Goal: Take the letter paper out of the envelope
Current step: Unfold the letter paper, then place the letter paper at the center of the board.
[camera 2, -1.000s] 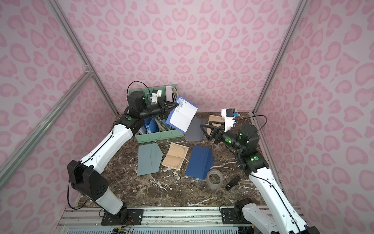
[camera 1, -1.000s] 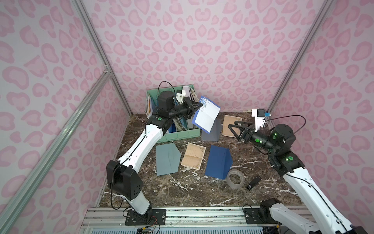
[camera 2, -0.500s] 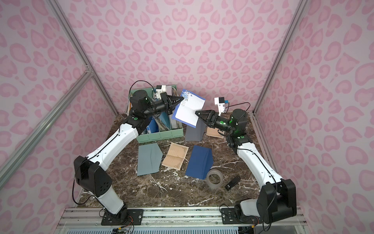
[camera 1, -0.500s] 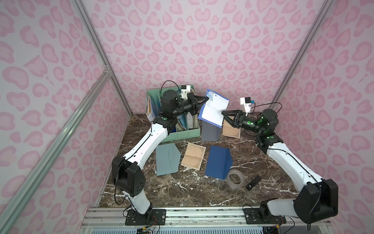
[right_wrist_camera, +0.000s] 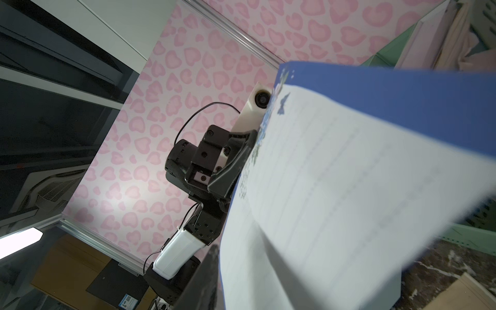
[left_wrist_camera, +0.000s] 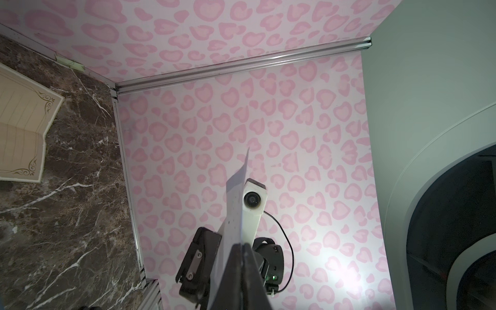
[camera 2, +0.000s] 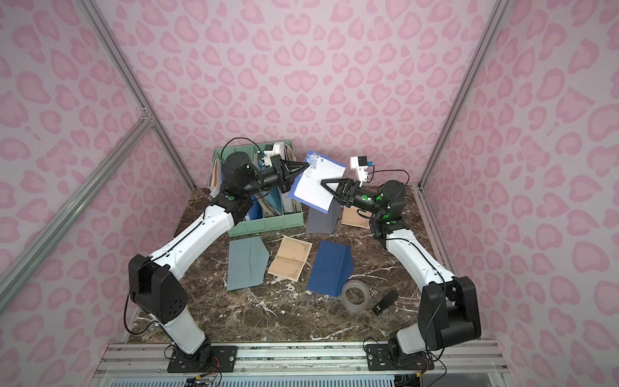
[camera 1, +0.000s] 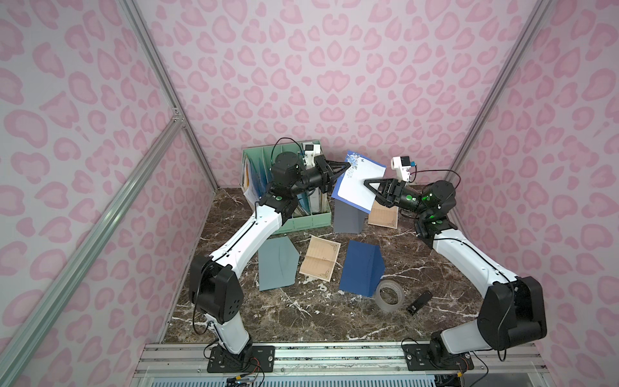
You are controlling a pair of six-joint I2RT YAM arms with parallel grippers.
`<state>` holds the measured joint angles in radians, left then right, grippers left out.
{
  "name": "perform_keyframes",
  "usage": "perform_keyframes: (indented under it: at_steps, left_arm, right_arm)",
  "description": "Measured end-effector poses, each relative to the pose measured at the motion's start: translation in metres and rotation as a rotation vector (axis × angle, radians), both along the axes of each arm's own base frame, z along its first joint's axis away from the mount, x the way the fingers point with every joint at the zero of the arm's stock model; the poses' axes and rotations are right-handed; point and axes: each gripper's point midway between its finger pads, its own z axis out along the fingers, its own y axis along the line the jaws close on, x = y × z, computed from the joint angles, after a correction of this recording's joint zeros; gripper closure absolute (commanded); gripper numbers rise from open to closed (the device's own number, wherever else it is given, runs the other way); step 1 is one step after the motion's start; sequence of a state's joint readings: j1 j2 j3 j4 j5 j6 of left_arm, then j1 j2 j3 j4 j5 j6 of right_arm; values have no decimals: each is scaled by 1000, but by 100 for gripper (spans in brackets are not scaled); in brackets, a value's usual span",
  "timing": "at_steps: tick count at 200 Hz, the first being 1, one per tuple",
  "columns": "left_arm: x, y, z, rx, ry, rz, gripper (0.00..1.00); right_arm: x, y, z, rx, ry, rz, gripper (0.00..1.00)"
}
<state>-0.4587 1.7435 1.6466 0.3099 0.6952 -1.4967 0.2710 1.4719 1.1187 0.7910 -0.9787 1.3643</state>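
Top views: left claw (camera 1: 345, 164) clenched on letter (camera 1: 336, 191) corner, aloft at twelve o'clock, so our right claw (camera 1: 366, 182) can reach the letter (camera 1: 358, 187).
Left wrist: we see the letter edge-on.
Right wrist: right claw's grip on the letter, we cannot tell.

The white-and-black left arm (camera 1: 248, 238) reaches toward the bench's far edge, its black left claw (camera 1: 344, 164) pinched shut on a corner of the white lined letter paper (camera 1: 353, 192). The right arm (camera 1: 469, 254) stretches to meet it, with the right claw (camera 1: 366, 182) at the sheet's face; whether it grips is unclear.
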Motion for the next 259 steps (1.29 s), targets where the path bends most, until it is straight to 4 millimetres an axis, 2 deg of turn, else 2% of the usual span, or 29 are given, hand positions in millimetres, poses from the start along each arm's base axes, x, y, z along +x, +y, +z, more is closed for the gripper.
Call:
perform_keyframes:
  at_steps: [26,44,66,76,93,105,113,121,150,164,178,208,232,259]
  left_arm:
    - [0,-1,0,-3,0,-2,100]
    - [0,-2,-1,-8,5,-4,100]
    - [0,-3,-10,0,23,-4,100]
    - [-1,-3,-12,3,28,-5,84]
    - [-2,-3,-11,6,23,-5,36]
    - [-3,-2,-10,13,19,-4,20]
    - [-4,-2,-10,21,21,-3,13]
    - [-5,0,-12,35,25,2,11]
    - [-6,11,-20,108,38,34,11]
    - [-8,18,-29,164,51,47,11]
    - [-10,26,-37,224,57,63,11]
    - [-23,39,-59,360,62,74,12]
    - [-37,48,-87,439,94,63,13]
    - [-50,55,-115,500,143,42,13]
  right_arm:
    - [1,-5,4,10,-7,-10,82]
    - [2,-8,6,16,-11,-20,100]
    - [2,-8,5,16,-4,-25,100]
    - [2,-9,5,15,-3,-27,100]
    - [0,-12,5,1,-7,-38,100]
    - [-1,-16,4,-16,-10,-51,100]
    - [0,-22,2,-34,-13,-71,100]
    - [1,-27,0,-58,-14,-90,100]
    - [2,-46,-15,-165,-9,-153,100]
    - [0,-58,-29,-222,5,-176,100]
    - [-1,-73,-50,-282,39,-214,100]
    - [-7,-107,-118,-413,197,-317,100]
    - [-16,-139,-174,-515,358,-409,100]
    - [-31,-166,-217,-603,475,-492,100]
